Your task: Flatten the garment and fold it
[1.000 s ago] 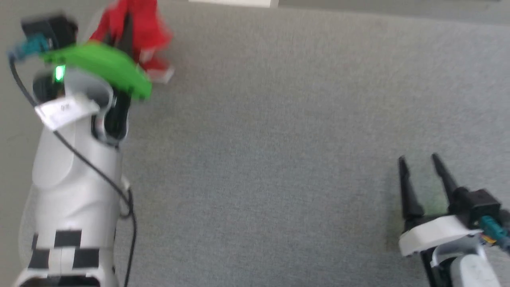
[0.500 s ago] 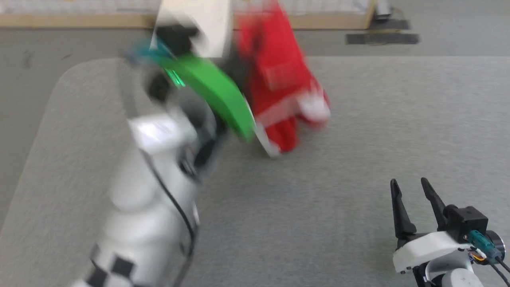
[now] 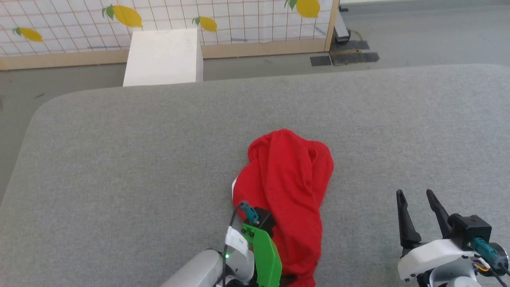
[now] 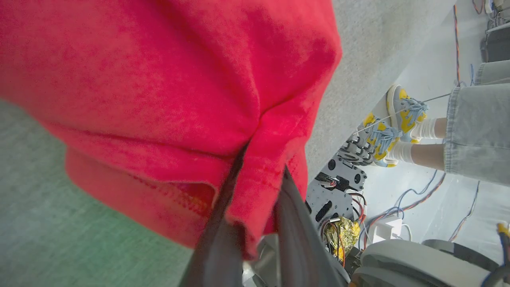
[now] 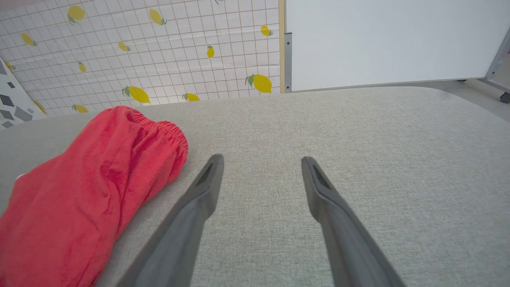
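A white box (image 3: 163, 56) stands at the far left, beyond a grey padded surface (image 3: 99, 159), in front of a lemon-print panel (image 3: 247, 20). Near the middle of the surface, toward its front edge, the garment (image 3: 287, 183) lies in a crumpled red mound, with a sliver of white trim at its left side. The left gripper (image 4: 263, 163), behind a green cover (image 3: 265, 255), reaches into the mound's near end. Its dark fingers (image 4: 223, 223) are nearly together, pinching a stitched red hem. In the left wrist view, a person's yellow and blue sneakers (image 4: 398, 119) stand on the floor past the surface's edge. At the lower right, the right gripper (image 3: 414, 193) hovers over bare grey fabric, well apart from the garment, its fingers spread wide around nothing.
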`<state>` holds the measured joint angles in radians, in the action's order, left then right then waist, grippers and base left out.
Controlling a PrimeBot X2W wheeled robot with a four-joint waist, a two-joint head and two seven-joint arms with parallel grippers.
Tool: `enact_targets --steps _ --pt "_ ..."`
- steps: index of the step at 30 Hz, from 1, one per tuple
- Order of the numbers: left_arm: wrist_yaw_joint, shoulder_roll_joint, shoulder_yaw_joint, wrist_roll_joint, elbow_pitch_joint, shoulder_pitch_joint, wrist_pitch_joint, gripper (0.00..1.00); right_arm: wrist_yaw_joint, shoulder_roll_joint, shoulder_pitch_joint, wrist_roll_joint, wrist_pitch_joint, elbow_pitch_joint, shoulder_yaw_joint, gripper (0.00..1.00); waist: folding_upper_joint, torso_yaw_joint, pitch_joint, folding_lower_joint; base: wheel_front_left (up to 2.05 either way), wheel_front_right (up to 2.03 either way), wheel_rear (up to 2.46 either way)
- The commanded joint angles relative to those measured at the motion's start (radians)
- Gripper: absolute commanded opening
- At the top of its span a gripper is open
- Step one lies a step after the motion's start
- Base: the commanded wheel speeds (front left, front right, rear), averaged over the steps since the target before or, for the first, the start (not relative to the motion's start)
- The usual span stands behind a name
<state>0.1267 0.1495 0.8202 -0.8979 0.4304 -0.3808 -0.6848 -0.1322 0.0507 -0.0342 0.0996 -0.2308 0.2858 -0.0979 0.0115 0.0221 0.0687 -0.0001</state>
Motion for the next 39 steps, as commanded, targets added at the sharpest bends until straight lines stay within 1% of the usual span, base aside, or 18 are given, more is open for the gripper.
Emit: enact_targets --steps 1,2,3,5,6,7,10,12,13,14,18,20,22,24,28,30,35,39 --pt "0.004 -0.004 -0.018 -0.036 -0.021 0.017 0.014 0.01 0.002 -0.001 0.015 0.01 -0.011 0.006 0.0 1.0 -0.0115 -0.008 -0.009 0.0001 0.0 0.0 0.0" --pt "0.004 -0.007 -0.036 -0.06 -0.033 0.023 0.024 0.28 0.002 -0.001 0.017 0.012 -0.013 0.008 0.002 1.0 -0.0115 -0.012 -0.013 0.0001 0.0 0.0 0.0" --pt "0.004 -0.007 -0.059 -0.082 -0.055 0.026 0.045 1.0 0.002 -0.001 0.019 0.014 -0.014 0.011 0.004 1.0 -0.0115 -0.018 -0.017 0.0001 0.0 0.0 0.0" --pt "0.004 -0.008 -0.112 -0.116 -0.097 0.027 0.096 1.0 0.002 -0.001 0.023 0.014 -0.015 0.016 0.009 1.0 -0.0115 -0.028 -0.026 0.0001 0.0 0.0 0.0" --pt "0.004 -0.011 -0.207 -0.162 -0.178 0.021 0.204 1.0 0.002 -0.001 0.023 0.017 -0.016 0.022 0.009 1.0 -0.0115 -0.042 -0.039 0.0001 0.0 0.0 0.0" --pt "0.004 0.001 -0.241 -0.157 -0.207 0.015 0.254 1.0 0.002 -0.001 0.022 0.018 -0.016 0.024 0.011 1.0 -0.0115 -0.046 -0.046 0.0001 0.0 0.0 0.0" --pt "0.002 0.043 -0.336 -0.093 -0.254 0.003 0.43 1.0 0.002 -0.001 0.02 0.016 -0.014 0.027 0.022 1.0 -0.0115 -0.053 -0.061 0.0001 0.0 0.0 0.0" --pt "-0.021 0.076 -0.389 -0.015 -0.256 0.003 0.558 1.0 0.002 -0.001 0.02 0.014 -0.008 0.026 0.03 1.0 -0.0115 -0.055 -0.071 0.0001 0.0 0.0 0.0" --pt "-0.046 0.092 -0.415 0.037 -0.254 0.007 0.635 1.0 0.002 -0.001 0.02 0.015 -0.004 0.024 0.034 1.0 -0.0115 -0.056 -0.075 0.0001 0.0 0.0 0.0" --pt "-0.064 0.099 -0.43 0.062 -0.25 0.016 0.679 1.0 0.002 -0.001 0.019 0.015 -0.002 0.022 0.036 1.0 -0.0115 -0.056 -0.078 0.0001 0.0 0.0 0.0" --pt "-0.181 0.137 -0.481 0.206 -0.229 0.07 0.87 1.0 0.002 -0.001 0.013 0.024 0.018 0.014 0.048 1.0 -0.0115 -0.048 -0.08 0.0001 0.0 0.0 0.0" --pt "-0.221 0.146 -0.481 0.263 -0.225 0.105 0.909 1.0 0.002 -0.001 0.003 0.033 0.039 0.01 0.055 1.0 -0.0115 -0.045 -0.075 0.0001 0.0 0.0 0.0" --pt "-0.247 0.146 -0.488 0.298 -0.231 0.141 0.93 1.0 0.002 -0.001 -0.013 0.034 0.079 0.012 0.074 1.0 -0.0115 -0.039 -0.068 0.0001 0.0 0.0 0.0" --pt "-0.276 0.147 -0.499 0.345 -0.244 0.198 0.942 1.0 0.002 -0.001 -0.063 0.041 0.152 0.018 0.102 1.0 -0.0115 -0.028 -0.053 0.0001 0.0 0.0 0.0" --pt "-0.297 0.129 -0.512 0.373 -0.261 0.254 0.945 1.0 0.002 -0.001 -0.146 0.052 0.265 0.047 0.123 1.0 -0.0115 -0.027 -0.033 0.0001 0.0 0.0 0.0" --pt "-0.3 0.115 -0.521 0.384 -0.277 0.272 0.946 1.0 0.002 -0.001 -0.193 0.045 0.337 0.075 0.132 1.0 -0.0115 -0.034 -0.021 0.0001 0.0 0.0 0.0" --pt "-0.29 0.079 -0.533 0.412 -0.302 0.296 0.946 1.0 0.002 -0.001 -0.313 0.024 0.519 0.175 0.157 1.0 -0.0115 -0.069 0.007 0.0001 0.0 0.0 0.0" --pt "-0.276 0.059 -0.545 0.434 -0.316 0.293 0.946 1.0 0.002 -0.001 -0.39 0.004 0.63 0.25 0.169 1.0 -0.0115 -0.106 0.039 0.0001 0.0 0.0 0.0"
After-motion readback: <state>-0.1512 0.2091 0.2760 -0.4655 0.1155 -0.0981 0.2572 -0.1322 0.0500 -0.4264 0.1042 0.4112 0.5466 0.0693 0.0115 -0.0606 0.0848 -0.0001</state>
